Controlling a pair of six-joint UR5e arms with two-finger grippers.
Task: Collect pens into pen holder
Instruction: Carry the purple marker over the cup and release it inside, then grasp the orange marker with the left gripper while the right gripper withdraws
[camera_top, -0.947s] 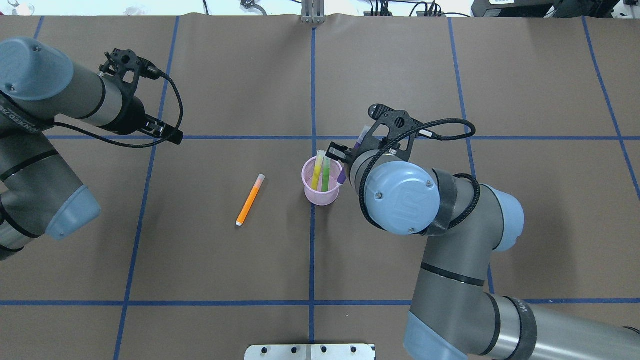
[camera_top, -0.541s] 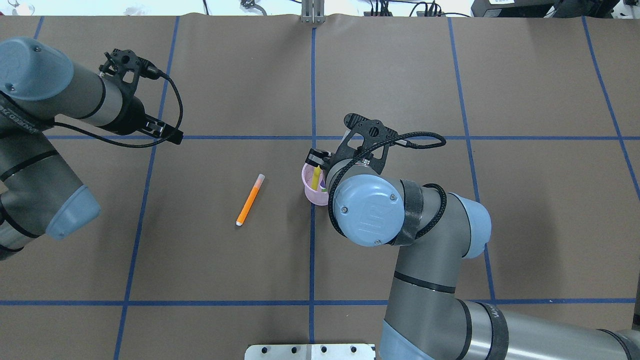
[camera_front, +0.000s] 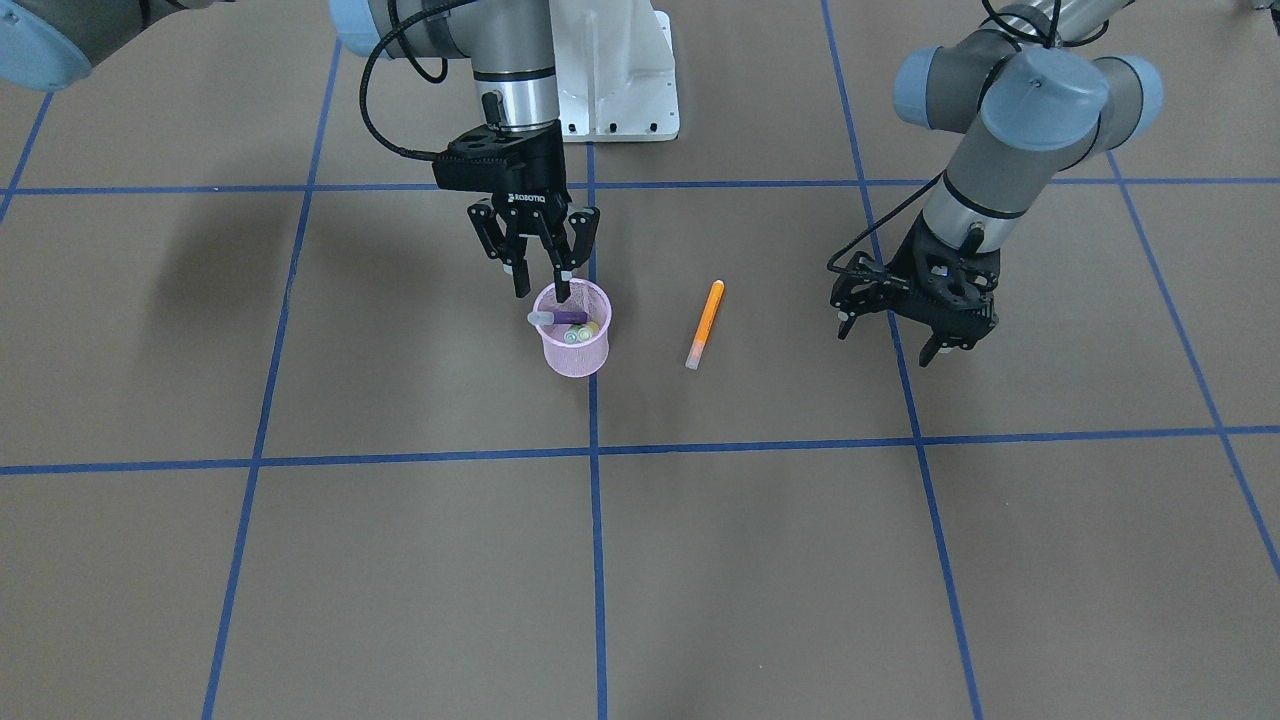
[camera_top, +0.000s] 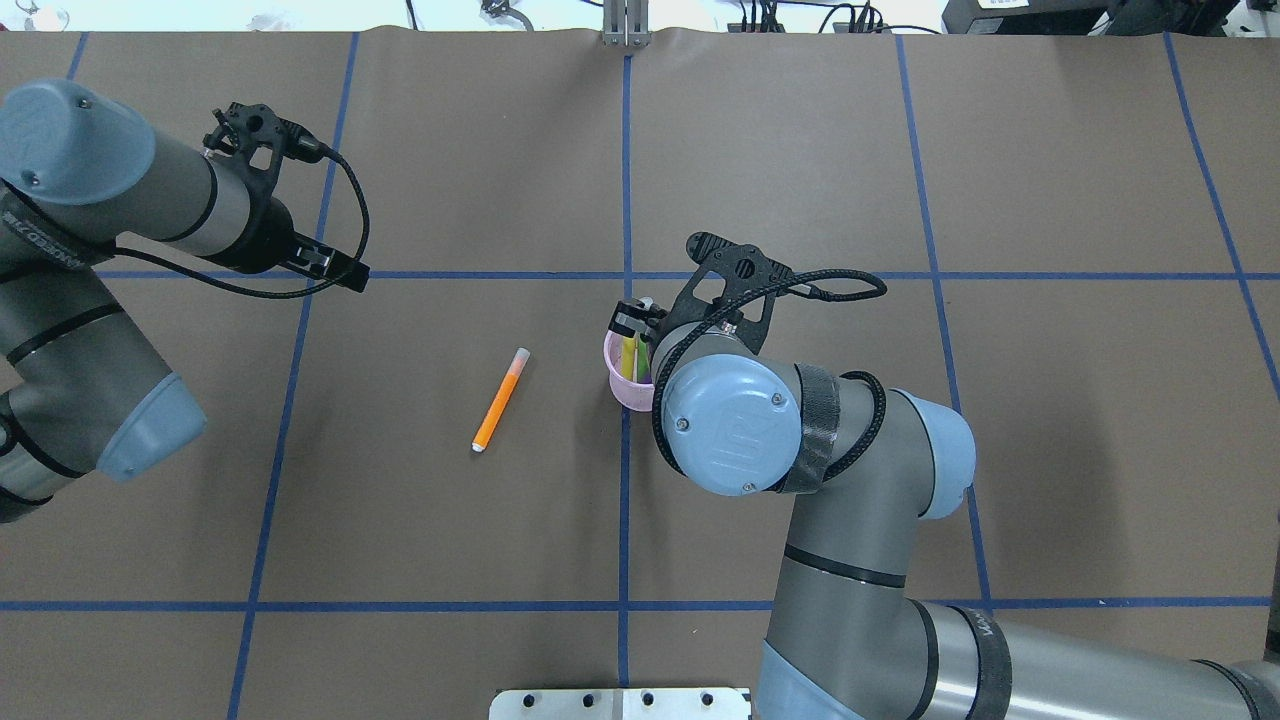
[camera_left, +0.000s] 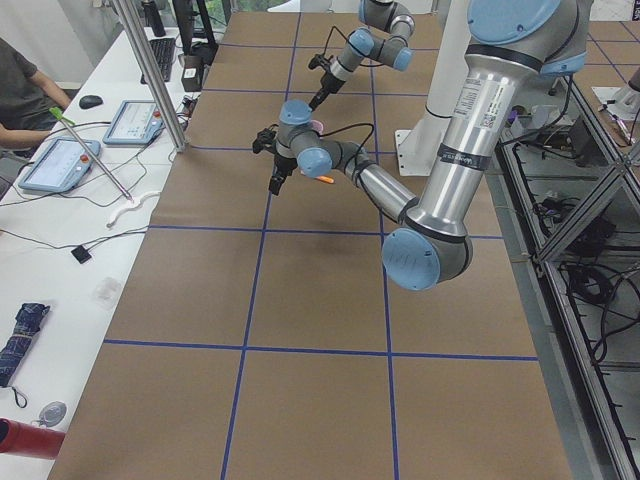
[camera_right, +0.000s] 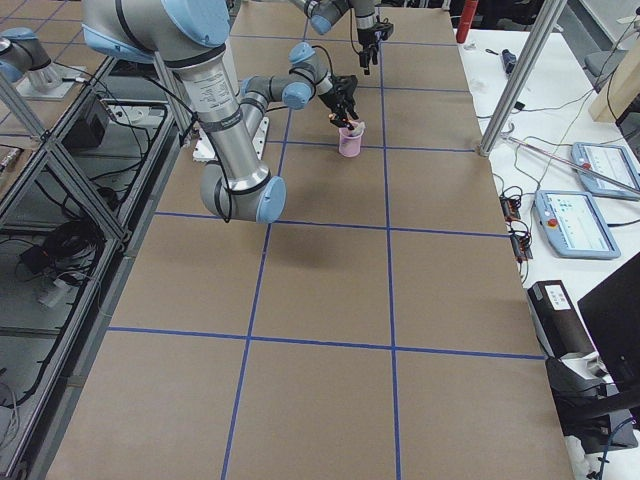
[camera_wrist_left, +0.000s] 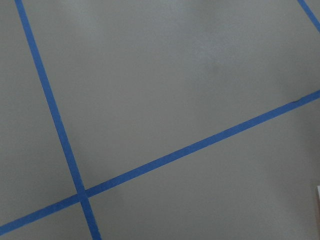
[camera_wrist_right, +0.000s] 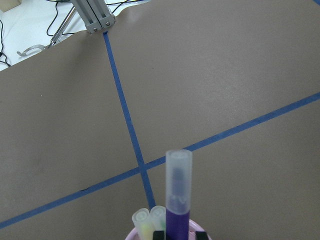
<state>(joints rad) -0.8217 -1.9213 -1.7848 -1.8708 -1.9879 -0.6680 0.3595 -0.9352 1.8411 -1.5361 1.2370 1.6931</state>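
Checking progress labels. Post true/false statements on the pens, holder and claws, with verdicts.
1. The orange pen lies outside the pen holder. True.
2. The left claw grips the orange pen. False: it is empty, away from it.
3. The purple pen, yellow pen and green pen are in the pen holder. True.
4. The right claw hangs over the orange pen. False: it is over the pen holder.
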